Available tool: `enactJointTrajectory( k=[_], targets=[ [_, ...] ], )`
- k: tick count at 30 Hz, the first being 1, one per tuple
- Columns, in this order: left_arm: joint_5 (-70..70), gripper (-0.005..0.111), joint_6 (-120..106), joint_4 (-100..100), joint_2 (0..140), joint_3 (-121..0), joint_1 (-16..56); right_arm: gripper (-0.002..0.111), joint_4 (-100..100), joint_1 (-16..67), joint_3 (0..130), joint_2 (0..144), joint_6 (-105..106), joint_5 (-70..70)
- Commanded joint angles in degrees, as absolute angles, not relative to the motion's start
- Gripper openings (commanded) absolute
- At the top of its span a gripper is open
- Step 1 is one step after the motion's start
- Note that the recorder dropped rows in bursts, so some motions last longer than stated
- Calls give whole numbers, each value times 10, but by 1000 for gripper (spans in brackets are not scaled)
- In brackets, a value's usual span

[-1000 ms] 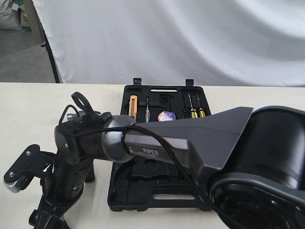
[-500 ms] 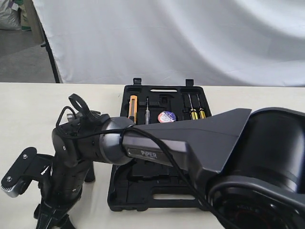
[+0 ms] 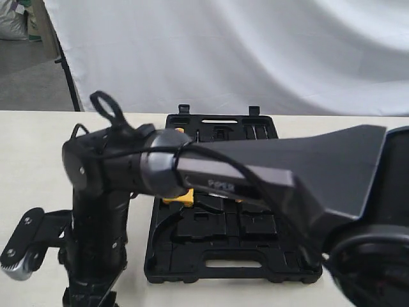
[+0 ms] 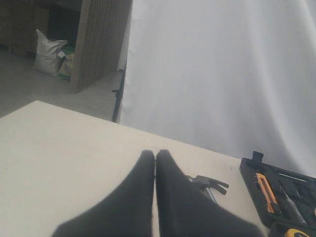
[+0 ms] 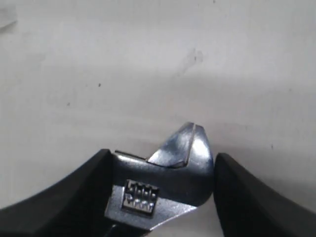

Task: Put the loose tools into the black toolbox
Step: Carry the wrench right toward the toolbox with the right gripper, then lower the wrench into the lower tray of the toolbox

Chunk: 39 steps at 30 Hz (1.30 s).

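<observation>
At the left, the left gripper (image 4: 155, 154) is closed on nothing, its black fingers pressed together; we judge that it only waits. Toward the front left part of the pale surface (image 3: 38, 147), the right gripper (image 5: 163, 165) is clamped on the head of the silver-headed adjustable wrench (image 5: 165, 190), probably to carry it across. We cannot tell if the wrench is lifted. The steel-headed claw hammer (image 4: 208, 183) lies on the surface near the left edge of the large black moulded plastic toolbox (image 3: 167, 265), which lies open in the middle to receive both. We count one wrench, one hammer, one toolbox and two grippers.
</observation>
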<state>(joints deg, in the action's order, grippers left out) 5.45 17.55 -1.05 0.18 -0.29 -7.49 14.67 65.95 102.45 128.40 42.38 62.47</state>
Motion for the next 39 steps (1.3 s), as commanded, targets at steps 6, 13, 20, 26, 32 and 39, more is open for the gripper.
enactJointTrajectory(
  k=[6, 13, 20, 26, 32, 39],
  targets=[
    [50, 1, 178, -13, 0, -4, -89, 0, 129, 563, 1024, 1214, 427, 700],
    [50, 1, 178, -13, 0, -4, -89, 0, 110, 487, 1022, 1208, 509, 700],
    [50, 1, 178, -13, 0, -4, -89, 0, 109, 477, 1006, 1246, 587, 671],
    [50, 1, 178, -13, 0, -4, -89, 0, 84, 478, 1006, 1265, 629, 646],
    [50, 1, 178, -13, 0, -4, -89, 0, -5, 475, 1006, 1268, 625, 613],
    [50, 1, 178, -13, 0, -4, -89, 0, -51, 475, 1006, 1284, 625, 599]
  ],
)
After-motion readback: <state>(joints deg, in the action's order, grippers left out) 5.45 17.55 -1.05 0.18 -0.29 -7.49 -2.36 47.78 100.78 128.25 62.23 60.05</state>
